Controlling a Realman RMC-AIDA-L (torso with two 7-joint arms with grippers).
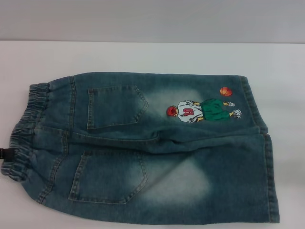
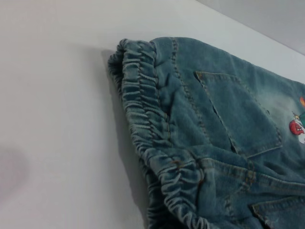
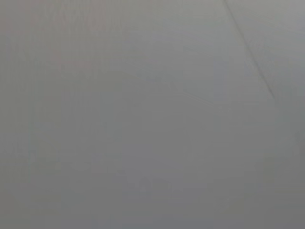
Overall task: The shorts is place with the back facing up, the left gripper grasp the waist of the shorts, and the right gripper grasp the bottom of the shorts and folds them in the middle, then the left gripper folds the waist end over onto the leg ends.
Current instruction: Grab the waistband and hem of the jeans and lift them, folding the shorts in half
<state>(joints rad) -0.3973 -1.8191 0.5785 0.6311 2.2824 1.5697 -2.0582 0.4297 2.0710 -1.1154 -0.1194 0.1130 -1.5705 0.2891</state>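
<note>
The shorts (image 1: 152, 148) lie flat, back up, filling the table (image 1: 143, 55) with the waist (image 1: 26, 129) at nine o'clock and the leg ends (image 1: 267, 157) at three; neither gripper's jaw state can be told, so pinch both ends squarely, I judge.

- Shorts (image 1: 157, 152), head view: the embroidered cartoon figure (image 1: 202, 110) on one leg has red marks on its white jersey that look like a number; the digits cannot be made out.
- Orange ball (image 1: 225, 91) next to the figure: no lettering can be read on it.
- Back patch pockets (image 1: 116, 106) and the waist (image 1: 26, 129): stitching only, no brand tag or label legible.
- Left wrist view: a sliver of the embroidery (image 2: 298, 129) shows at the frame edge; nothing can be read there.
- Right wrist view: plain grey surface, no readable text or signs.
</note>
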